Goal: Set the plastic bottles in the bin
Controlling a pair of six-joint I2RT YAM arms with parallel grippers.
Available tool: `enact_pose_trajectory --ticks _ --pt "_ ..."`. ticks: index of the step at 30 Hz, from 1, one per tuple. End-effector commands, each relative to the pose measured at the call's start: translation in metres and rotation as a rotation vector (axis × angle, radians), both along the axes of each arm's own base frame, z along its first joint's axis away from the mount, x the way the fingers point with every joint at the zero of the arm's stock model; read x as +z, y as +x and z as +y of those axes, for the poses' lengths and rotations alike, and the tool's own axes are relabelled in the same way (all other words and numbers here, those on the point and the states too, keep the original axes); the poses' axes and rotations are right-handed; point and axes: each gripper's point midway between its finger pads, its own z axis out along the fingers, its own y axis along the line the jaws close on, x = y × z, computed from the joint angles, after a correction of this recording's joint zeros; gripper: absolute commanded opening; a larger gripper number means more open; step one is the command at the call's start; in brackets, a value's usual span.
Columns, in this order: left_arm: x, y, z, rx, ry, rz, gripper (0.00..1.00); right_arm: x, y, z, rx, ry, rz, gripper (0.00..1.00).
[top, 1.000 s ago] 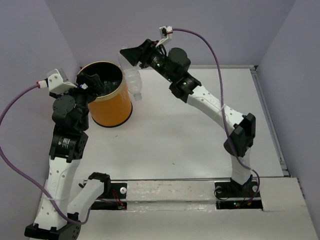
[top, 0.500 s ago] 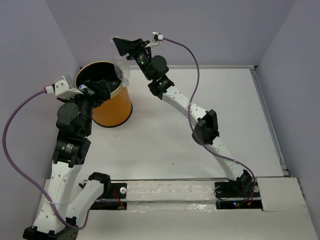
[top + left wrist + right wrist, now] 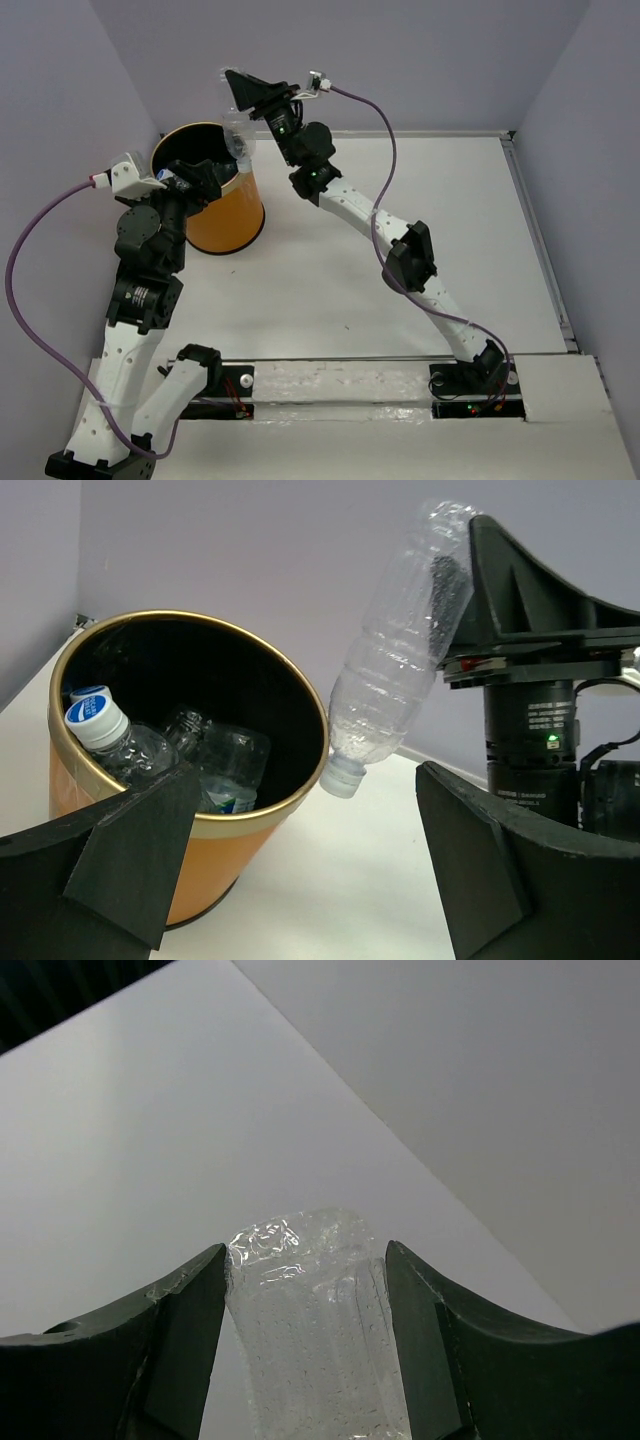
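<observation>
The orange bin (image 3: 225, 215) with a black inside stands at the far left of the table; it also shows in the left wrist view (image 3: 120, 830). Several clear bottles (image 3: 140, 750) with white caps lie inside it. My right gripper (image 3: 243, 125) is shut on a clear crinkled bottle (image 3: 400, 670) and holds it cap-down, just above and beside the bin's right rim. The right wrist view shows the bottle's base (image 3: 310, 1330) between the fingers. My left gripper (image 3: 300, 880) is open and empty, at the bin's near-left rim.
Purple walls close in the back and both sides. A raised edge (image 3: 540, 240) runs along the table's right side. The right arm (image 3: 400, 250) stretches diagonally across the table's middle.
The right arm has shifted a little to the left, keeping the bottle by the bin's right rim. The left gripper has barely moved.
</observation>
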Motion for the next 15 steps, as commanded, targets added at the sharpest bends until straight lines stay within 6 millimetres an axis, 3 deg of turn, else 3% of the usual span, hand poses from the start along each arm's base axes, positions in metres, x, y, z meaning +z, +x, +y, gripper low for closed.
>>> enact_pose_trajectory --ticks 1,3,4,8,9,15 --pt "0.02 -0.005 0.003 0.011 -0.028 -0.079 0.99 0.081 -0.042 -0.041 -0.029 0.177 -0.136 0.19" --pt "0.021 -0.005 0.002 0.006 -0.031 -0.081 0.99 0.081 -0.038 -0.044 -0.051 0.201 -0.129 0.17" --pt "0.021 -0.006 0.002 0.008 -0.034 -0.083 0.99 0.064 -0.028 -0.037 -0.062 0.187 -0.105 0.17" --pt "0.021 -0.006 0.001 0.002 -0.039 -0.086 0.99 0.038 -0.008 -0.037 -0.092 0.239 -0.022 0.14" --pt "0.022 -0.007 0.002 0.004 -0.041 -0.091 0.99 0.04 -0.014 -0.035 -0.08 0.259 -0.026 0.14" --pt "0.021 -0.008 0.002 0.019 -0.035 -0.082 0.99 0.024 -0.002 -0.038 -0.086 0.321 0.039 0.13"
